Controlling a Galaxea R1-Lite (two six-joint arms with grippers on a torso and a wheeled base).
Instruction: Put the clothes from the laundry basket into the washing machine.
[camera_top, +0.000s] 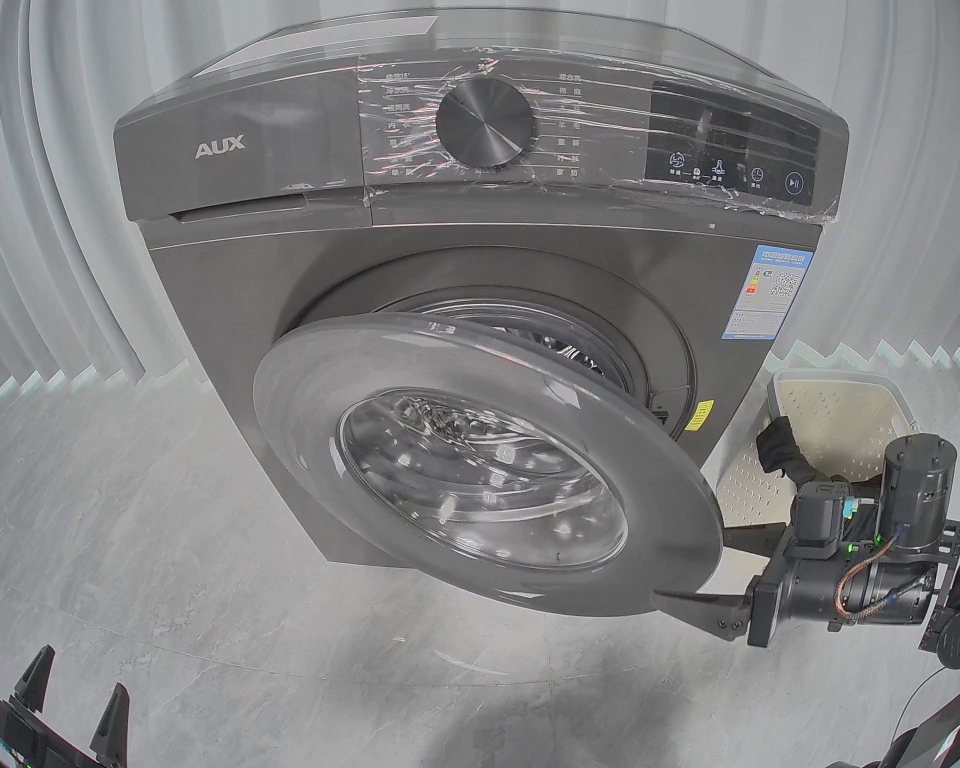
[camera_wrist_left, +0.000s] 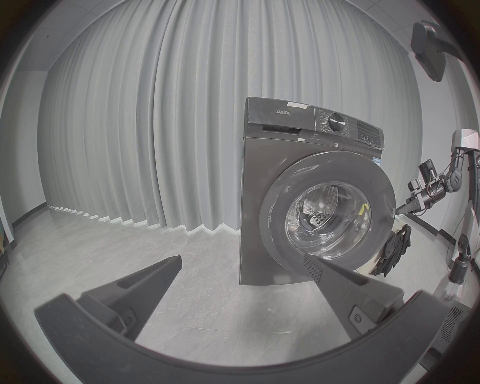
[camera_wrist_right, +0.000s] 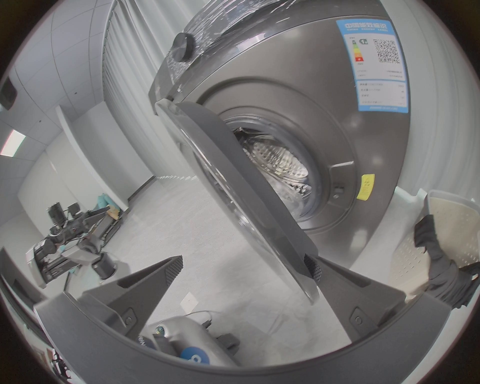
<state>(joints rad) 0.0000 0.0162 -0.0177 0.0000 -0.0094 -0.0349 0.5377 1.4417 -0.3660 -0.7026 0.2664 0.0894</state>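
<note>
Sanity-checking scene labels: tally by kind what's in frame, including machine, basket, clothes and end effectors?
Grey front-loading washing machine: 1
White perforated plastic laundry basket: 1
Black garment draped over the basket rim: 1
End effectors: 2 (left end effector, right end effector)
Total: 5

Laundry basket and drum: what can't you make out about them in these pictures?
- Basket: in the head view the right arm covers its lower part, and the right wrist view cuts it off at the edge. How many clothes it holds cannot be told; a dark garment hangs over the rim.
- Drum: the door covers most of it in the head view. Its bottom is hidden, so whether anything lies inside is unclear.
</note>
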